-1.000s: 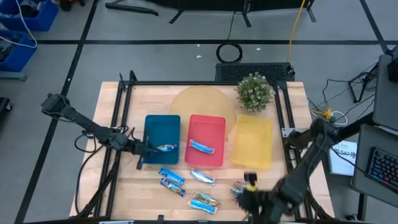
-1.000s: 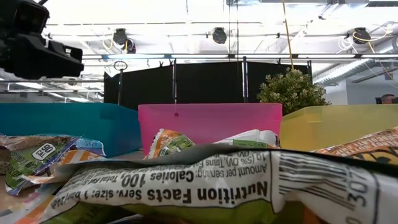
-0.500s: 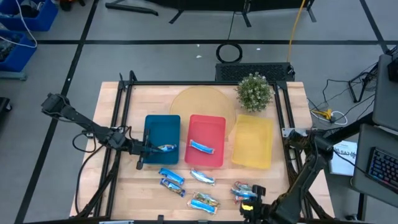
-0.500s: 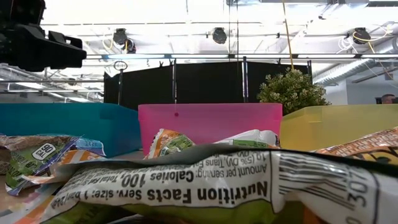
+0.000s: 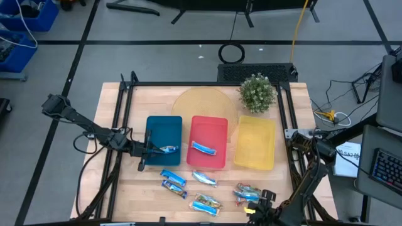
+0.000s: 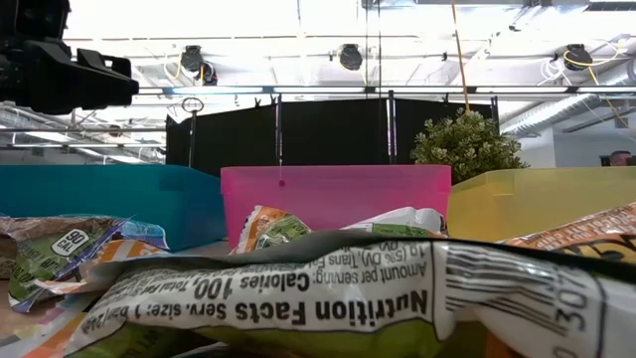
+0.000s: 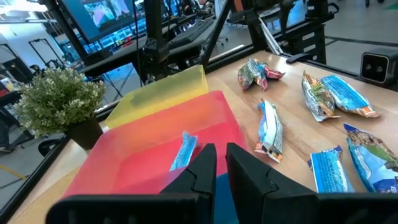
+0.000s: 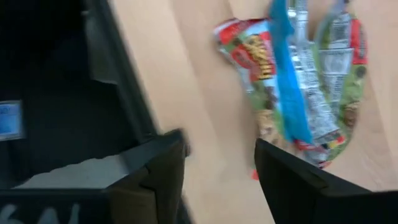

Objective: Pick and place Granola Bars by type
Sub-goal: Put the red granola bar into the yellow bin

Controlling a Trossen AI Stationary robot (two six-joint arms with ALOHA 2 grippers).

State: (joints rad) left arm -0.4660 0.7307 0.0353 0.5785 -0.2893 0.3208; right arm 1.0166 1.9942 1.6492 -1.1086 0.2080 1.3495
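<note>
One granola bar (image 5: pixel 168 149) lies in the blue tray (image 5: pixel 163 129) and another granola bar (image 5: pixel 204 149) in the red tray (image 5: pixel 208 129). The yellow tray (image 5: pixel 255 143) holds none. Several granola bars lie on the wood in front of the trays, among them one (image 5: pixel 173 177), a second (image 5: pixel 206 203) and a small cluster (image 5: pixel 246 191). My left gripper (image 5: pixel 154 149) hangs above the blue tray, over the bar there, its fingers (image 7: pixel 221 163) together but for a slit, nothing between them. My right gripper (image 8: pixel 219 146) stands open by the near edge, just short of the cluster (image 8: pixel 298 81).
A potted plant (image 5: pixel 256 92) and a round wooden board (image 5: pixel 201 103) stand behind the trays. A dark frame (image 5: pixel 119 144) runs along the table's sides. In the low view a bar's wrapper (image 6: pixel 298 293) fills the foreground in front of the trays.
My right gripper has drawn back from the cluster of bars toward the table's near edge and has opened; the cluster lies uncovered on the wood. My left arm has shifted a little above the blue tray. The bars in the trays have not moved.
</note>
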